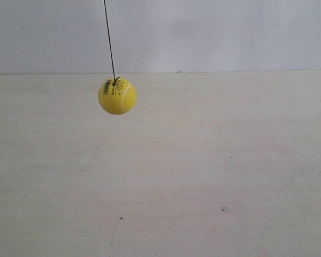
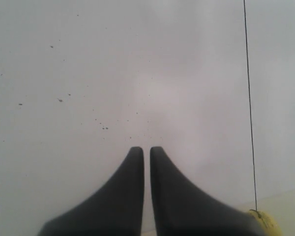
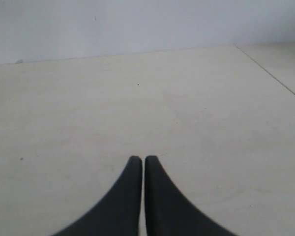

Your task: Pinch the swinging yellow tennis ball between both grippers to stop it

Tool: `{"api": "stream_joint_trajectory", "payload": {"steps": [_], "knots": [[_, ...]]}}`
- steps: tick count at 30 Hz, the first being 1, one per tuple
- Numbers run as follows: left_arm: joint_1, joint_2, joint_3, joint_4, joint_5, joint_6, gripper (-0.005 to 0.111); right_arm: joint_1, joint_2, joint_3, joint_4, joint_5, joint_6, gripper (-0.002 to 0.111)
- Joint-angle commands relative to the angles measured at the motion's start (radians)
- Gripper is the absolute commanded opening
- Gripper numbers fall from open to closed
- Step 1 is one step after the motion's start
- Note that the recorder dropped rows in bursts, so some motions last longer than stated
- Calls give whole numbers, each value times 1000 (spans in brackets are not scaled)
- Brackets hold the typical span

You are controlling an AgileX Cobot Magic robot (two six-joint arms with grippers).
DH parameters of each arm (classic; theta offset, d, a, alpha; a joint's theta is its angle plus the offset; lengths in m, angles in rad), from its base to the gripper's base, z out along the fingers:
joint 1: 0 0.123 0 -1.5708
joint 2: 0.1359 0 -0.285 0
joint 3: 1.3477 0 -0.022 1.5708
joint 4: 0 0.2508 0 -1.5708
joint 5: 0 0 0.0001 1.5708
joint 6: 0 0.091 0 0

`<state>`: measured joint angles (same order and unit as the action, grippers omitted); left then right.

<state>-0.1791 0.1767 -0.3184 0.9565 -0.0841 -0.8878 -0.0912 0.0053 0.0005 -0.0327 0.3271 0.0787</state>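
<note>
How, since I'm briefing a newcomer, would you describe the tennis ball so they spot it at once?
Over the pale tabletop, a thin black string hangs down before the white wall. At its end is the yellow tennis ball, the only bright thing there, with a white seam and dark print near its top.

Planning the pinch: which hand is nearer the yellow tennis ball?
Left. The left hand has the yellow tennis ball at the lower right of its view; the right hand has no ball in its view.

Both the left pincer (image 2: 146, 149) and right pincer (image 3: 139, 159) are matte black (smooth, curved, tapering).
</note>
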Motion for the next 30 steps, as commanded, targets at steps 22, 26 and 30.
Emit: {"api": "stream_joint_trajectory", "payload": {"steps": [22,26,30], "knots": [[-3,1,105,-381,64,502,5,2,-5,0,2,-16,-1,0],[-3,1,201,-640,43,806,5,2,-5,0,2,-16,-1,0],[17,-8,290,-709,11,844,5,2,-5,0,2,-16,-1,0]]}}
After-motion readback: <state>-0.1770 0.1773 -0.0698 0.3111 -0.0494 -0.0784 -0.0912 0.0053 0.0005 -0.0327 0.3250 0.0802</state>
